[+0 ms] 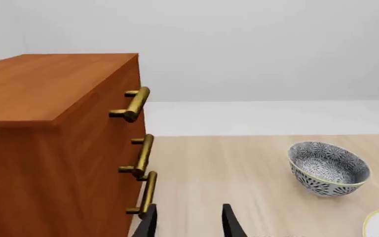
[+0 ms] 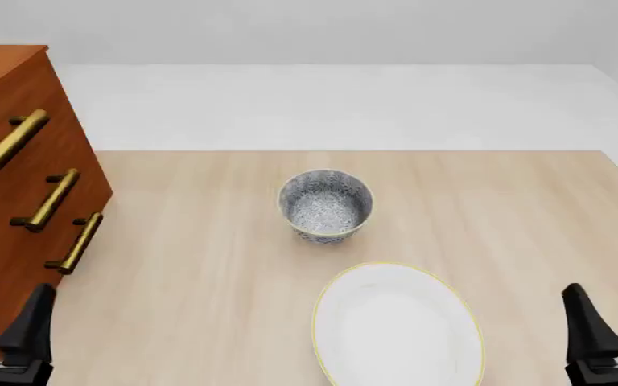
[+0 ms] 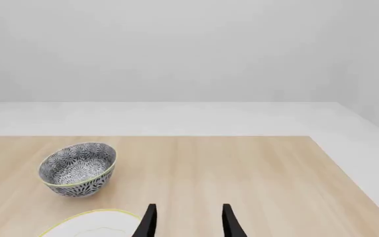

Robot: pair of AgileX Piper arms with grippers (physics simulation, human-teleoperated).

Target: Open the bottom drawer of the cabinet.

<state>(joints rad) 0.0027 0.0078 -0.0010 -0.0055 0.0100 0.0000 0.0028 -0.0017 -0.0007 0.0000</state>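
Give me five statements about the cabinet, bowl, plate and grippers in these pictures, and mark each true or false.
1. The cabinet stands at the table's left side. True.
2. The bottom drawer is pulled out. False: all three fronts sit flush.
3. The left gripper holds the lowest handle. False: it is open, short of the handle.
4. The bowl lies beyond the plate. True.
5. The right gripper holds the bowl. False: it is open and holds nothing.
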